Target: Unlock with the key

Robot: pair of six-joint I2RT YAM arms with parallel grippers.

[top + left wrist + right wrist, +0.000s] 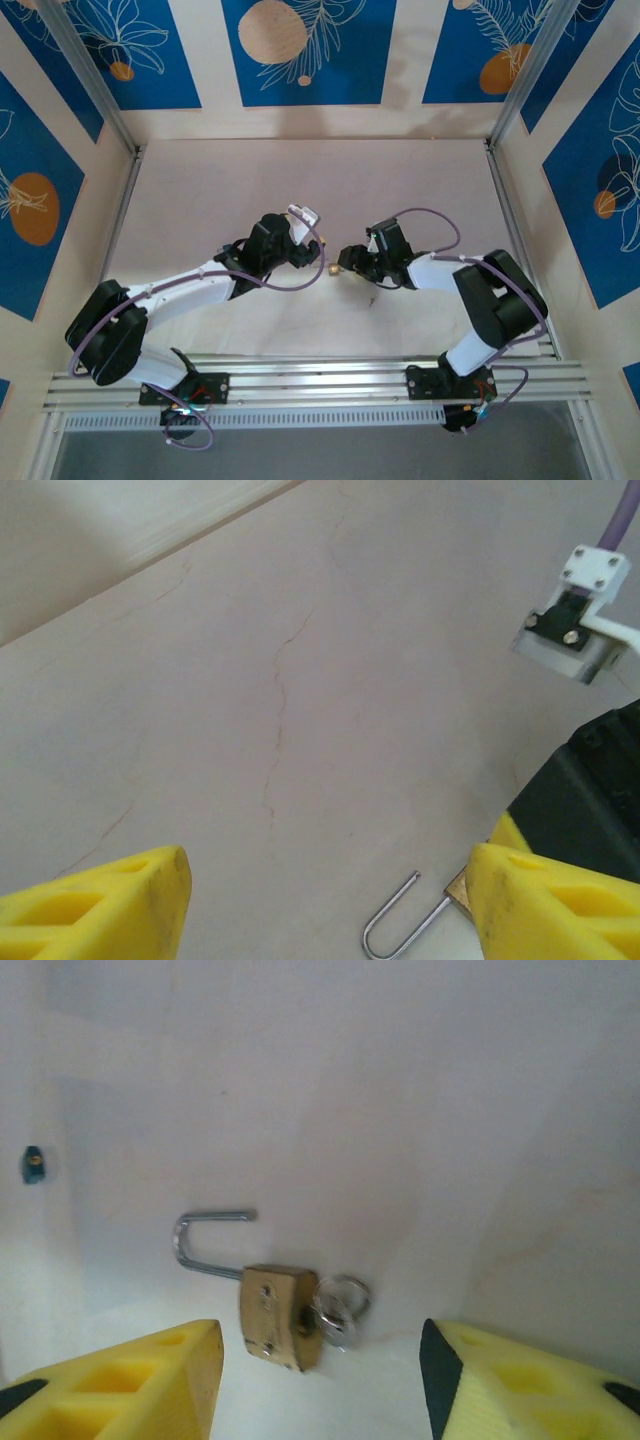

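table (300, 190): pale, faintly cracked | walls (350, 70): blue leaf-print panels | rail (320, 380): aluminium, near edge

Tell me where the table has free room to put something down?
Bare: the far half of the table, toward the back wall, and the near strip by the rail. Crowded: the middle, where left gripper and right gripper flank the padlock.

High camera looks down; close wrist cameras share the padlock (280, 1315).
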